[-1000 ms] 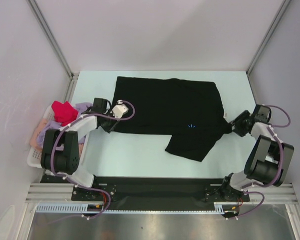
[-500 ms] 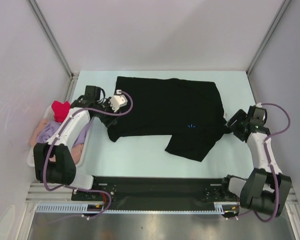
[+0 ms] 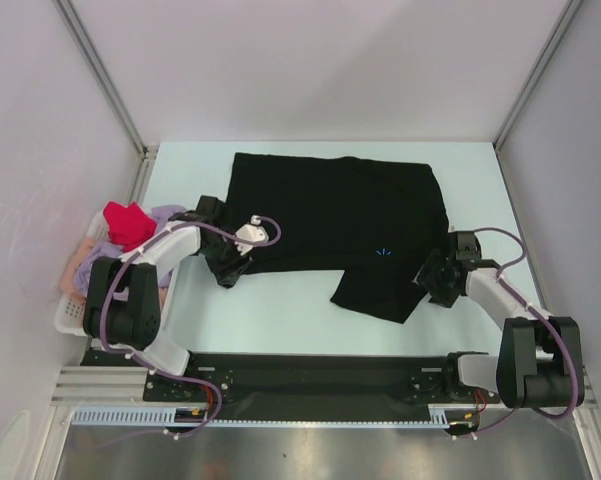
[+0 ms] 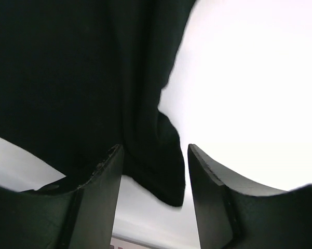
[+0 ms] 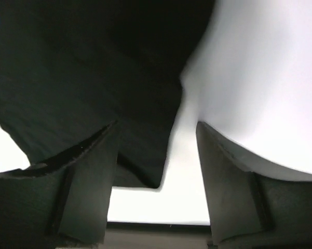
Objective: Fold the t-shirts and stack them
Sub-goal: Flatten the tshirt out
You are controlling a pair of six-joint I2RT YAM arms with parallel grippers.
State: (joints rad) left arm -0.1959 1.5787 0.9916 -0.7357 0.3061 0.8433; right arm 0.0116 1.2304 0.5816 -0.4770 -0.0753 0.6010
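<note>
black t-shirt [image 3: 330, 205], blue mark [image 3: 382, 252] | red t-shirt [image 3: 127, 222] | white basket [image 3: 70, 312]

Left gripper [image 4: 154, 155] low, jaws apart; right gripper [image 5: 157, 135] low, jaws apart.

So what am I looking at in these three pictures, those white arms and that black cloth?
Those are two robot arms, each ending in a two-finger gripper. The wide picture comes from a camera overhead. The two close-ups come from cameras on the wrists, looking past the fingers. A black t-shirt lies on the table, and a white basket on the left holds coloured clothes. The left gripper and right gripper are both open, each with an edge of the shirt between its fingers, not clamped.
</note>
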